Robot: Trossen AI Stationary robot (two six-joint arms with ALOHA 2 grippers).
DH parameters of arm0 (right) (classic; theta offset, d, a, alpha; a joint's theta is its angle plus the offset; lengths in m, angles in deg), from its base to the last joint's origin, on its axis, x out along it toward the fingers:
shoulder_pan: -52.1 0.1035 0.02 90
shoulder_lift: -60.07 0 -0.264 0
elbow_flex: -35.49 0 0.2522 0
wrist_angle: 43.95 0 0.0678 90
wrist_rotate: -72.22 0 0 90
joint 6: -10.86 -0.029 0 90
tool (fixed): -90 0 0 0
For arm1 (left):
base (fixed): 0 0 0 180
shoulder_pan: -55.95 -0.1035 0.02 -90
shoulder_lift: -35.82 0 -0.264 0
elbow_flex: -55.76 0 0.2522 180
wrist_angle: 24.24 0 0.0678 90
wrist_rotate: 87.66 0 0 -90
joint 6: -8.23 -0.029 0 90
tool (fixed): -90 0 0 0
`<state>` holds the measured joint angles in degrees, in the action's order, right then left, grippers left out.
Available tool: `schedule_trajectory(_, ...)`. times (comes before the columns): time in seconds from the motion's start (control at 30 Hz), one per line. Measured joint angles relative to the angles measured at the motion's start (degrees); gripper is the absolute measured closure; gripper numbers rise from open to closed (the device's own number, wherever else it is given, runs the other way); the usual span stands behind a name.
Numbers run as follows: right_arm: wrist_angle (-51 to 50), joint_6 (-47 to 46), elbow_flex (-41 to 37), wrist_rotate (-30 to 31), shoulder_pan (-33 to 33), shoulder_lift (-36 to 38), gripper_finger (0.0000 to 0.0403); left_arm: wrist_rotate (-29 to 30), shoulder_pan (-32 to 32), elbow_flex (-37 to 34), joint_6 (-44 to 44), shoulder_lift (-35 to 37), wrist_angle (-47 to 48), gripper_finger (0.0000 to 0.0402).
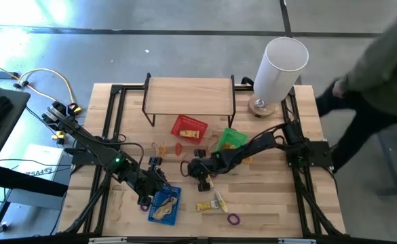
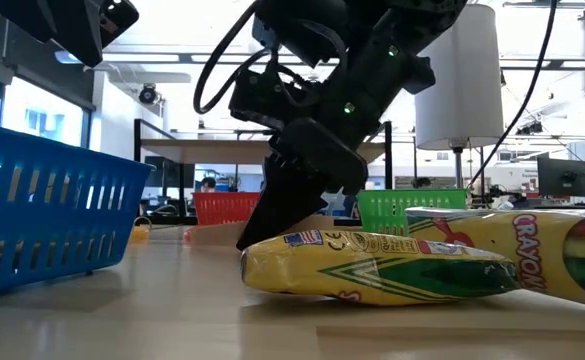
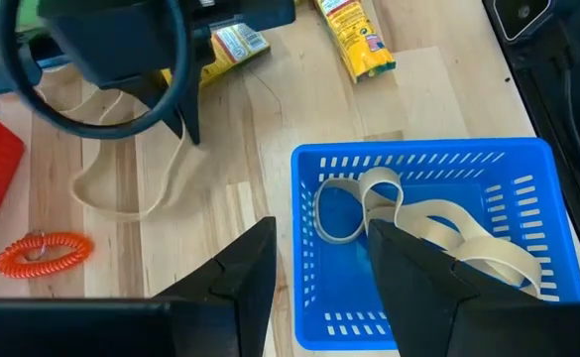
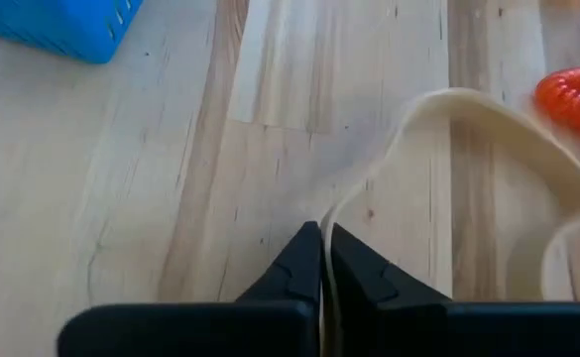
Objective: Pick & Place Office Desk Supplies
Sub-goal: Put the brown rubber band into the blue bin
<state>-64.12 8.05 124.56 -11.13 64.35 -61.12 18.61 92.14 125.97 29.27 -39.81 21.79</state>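
Left gripper (image 1: 152, 198) hovers over the blue plastic basket (image 3: 527, 178), fingers (image 3: 235, 273) parted and empty; pale tan rubber bands (image 3: 408, 213) lie inside it. An orange coiled loop (image 3: 42, 253) rests on the wooden table (image 4: 121, 198) beside the red basket (image 1: 188, 128). Right gripper (image 4: 321, 260) is down at mid-table, fingers pinched tight on another pale tan rubber band (image 4: 488, 149), which lies looped on the wood. Yellow crayon packs (image 2: 372, 265) lie close by; the purple loop (image 1: 233, 219) sits near the front edge.

Bare wood (image 4: 121, 178) lies open between blue basket (image 4: 61, 25) and orange coil (image 4: 575, 94).
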Motion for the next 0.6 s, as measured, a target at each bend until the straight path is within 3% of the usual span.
schedule_trajectory(0.23, -1.4, 1.3, 1.7, 3.7, 3.2, 2.0, 0.04, 0.0, 0.0, 0.0, -1.9, 0.0, 0.0, 0.0248)
schedule_trajectory(0.6, 0.9, 0.9, 2.1, 8.5, 11.0, 10.2, 0.04, 0.2, 0.3, 0.0, -17.2, -0.3, -4.8, 0.0248)
